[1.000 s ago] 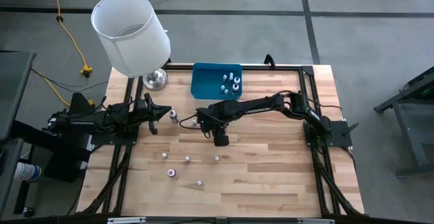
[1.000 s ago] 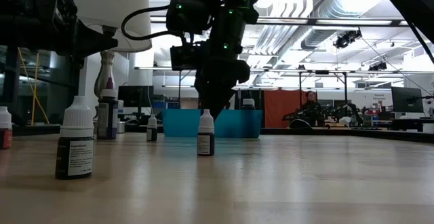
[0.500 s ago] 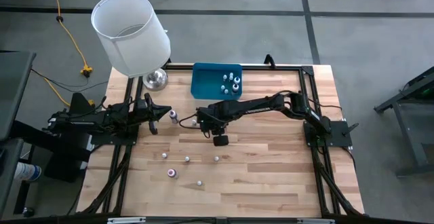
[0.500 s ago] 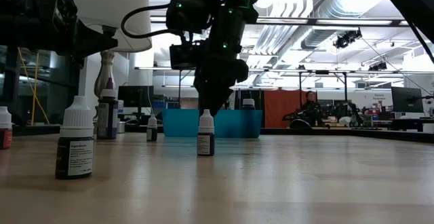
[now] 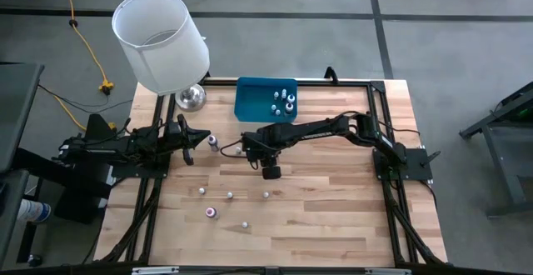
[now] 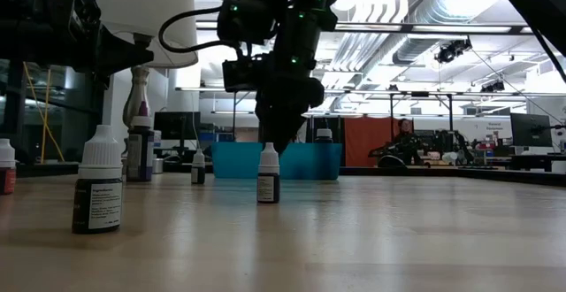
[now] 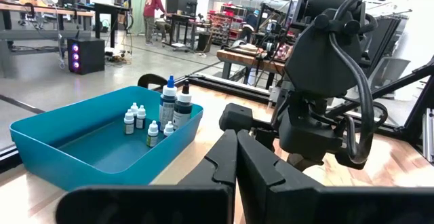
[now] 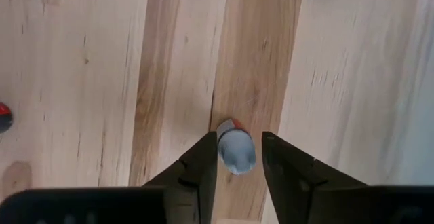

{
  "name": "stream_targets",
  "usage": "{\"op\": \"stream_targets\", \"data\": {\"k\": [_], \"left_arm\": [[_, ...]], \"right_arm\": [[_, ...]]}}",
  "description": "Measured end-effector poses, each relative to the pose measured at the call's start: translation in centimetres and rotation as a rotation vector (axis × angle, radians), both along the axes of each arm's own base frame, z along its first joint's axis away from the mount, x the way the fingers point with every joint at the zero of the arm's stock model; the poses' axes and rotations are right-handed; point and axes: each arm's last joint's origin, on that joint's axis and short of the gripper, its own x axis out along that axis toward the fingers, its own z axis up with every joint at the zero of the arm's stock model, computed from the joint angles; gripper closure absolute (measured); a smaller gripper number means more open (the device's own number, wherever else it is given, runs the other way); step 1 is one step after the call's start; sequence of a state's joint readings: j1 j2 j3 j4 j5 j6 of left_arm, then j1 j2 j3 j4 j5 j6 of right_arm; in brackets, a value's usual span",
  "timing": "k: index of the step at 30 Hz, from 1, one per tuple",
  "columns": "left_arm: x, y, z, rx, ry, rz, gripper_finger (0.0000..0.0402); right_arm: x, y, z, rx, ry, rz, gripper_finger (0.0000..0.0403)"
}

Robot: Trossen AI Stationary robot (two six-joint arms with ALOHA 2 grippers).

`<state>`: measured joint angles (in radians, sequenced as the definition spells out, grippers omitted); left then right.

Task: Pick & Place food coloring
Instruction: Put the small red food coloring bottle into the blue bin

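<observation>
Several small food coloring bottles stand upright on their bases on the wooden table, such as one (image 5: pixel 266 195) near the middle and one (image 6: pixel 97 190) close to the low camera. More stand inside the blue tray (image 5: pixel 250 108). My right gripper (image 8: pixel 239 139) points down over one white-capped bottle (image 8: pixel 235 151), open, with one finger on each side of its cap; the low view shows that bottle (image 6: pixel 268 177) upright beneath it. My left gripper (image 7: pixel 236 163) rests shut at the table's left side, holding nothing. My right gripper comes down from above with its fingers astride the bottle's cap (image 8: pixel 230 146). One finger (image 8: pixel 203 163) stands right against the cap, and a gap shows at the other finger (image 8: pixel 285 166). I cannot tell whether it touches. The bottle stands upright on the table.
A lamp with a white shade (image 5: pixel 161 42) and a shiny metal base (image 5: pixel 191 98) stands at the far left corner. A purple bottle (image 5: pixel 212 142) stands close to my left gripper. Loose bottles (image 5: pixel 211 212) dot the near left; bare wood lies to the right.
</observation>
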<state>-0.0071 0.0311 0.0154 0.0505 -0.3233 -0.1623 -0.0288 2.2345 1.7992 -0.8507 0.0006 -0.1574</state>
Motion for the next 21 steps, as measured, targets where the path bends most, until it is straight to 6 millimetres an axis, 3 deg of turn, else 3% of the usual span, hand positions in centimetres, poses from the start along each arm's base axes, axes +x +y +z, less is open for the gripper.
{"op": "stream_targets", "data": {"k": [8,21], "left_arm": [[0.00,0.00,0.00,0.000,0.000,0.000,0.0401],[0.00,0.00,0.00,0.000,0.000,0.000,0.0401]], "right_arm": [[-0.05,0.01,-0.02,0.004,0.006,0.001,0.0303],[-0.13,0.02,-0.04,0.006,0.013,0.001,0.0346]]}}
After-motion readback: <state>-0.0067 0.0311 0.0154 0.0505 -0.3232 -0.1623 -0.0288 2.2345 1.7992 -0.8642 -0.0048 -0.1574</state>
